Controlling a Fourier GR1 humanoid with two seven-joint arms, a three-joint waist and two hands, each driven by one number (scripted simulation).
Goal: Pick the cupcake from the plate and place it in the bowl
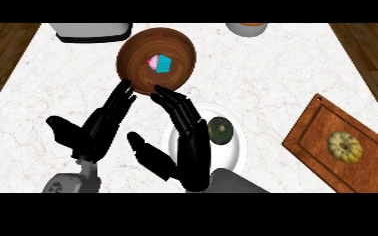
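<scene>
Both hands are open over the counter, fingers straight and pointing toward the wooden bowl (157, 57). The left hand (96, 127) sits just below and left of the bowl, its fingertips close to the bowl's near rim, thumb spread out to the left. The right hand (188, 135) lies below the bowl, fingertips just short of the same rim, thumb splayed up and left. Neither hand holds anything. The 2 grey forearms rise from the lower edge, well below the bowl.
</scene>
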